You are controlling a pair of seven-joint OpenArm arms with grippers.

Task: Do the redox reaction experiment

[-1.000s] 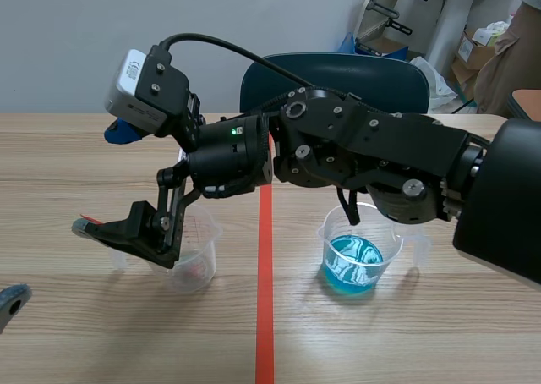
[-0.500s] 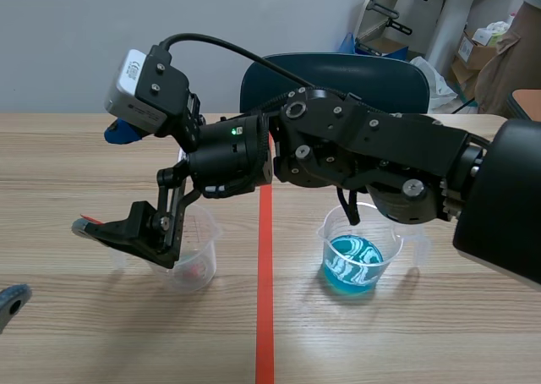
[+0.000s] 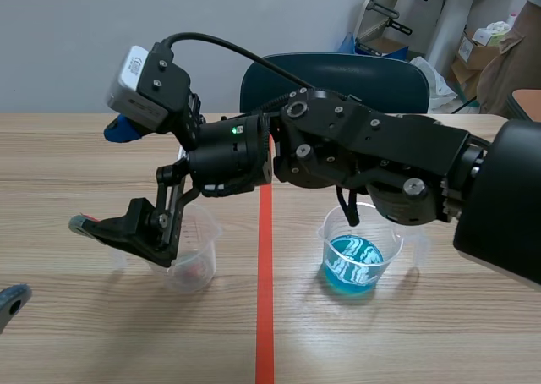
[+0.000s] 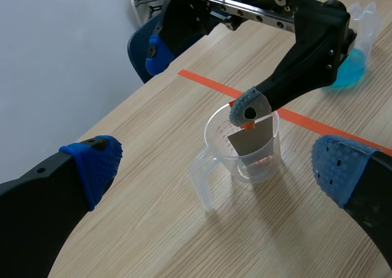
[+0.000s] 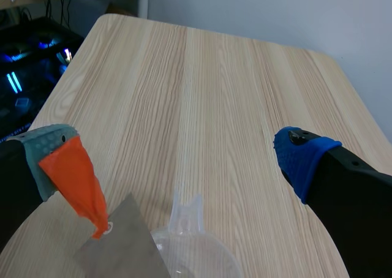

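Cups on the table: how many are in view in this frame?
2. A clear cup stands left of the red tape line, a grey metal sheet hanging into it; a second cup, right of the line, holds blue liquid. The right arm could hide more.

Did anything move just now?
Barely: the right claw rose a tiny bit over the clear cup, with the grey plate dangling from it. The left claw, both cups and the blue liquid stayed put.
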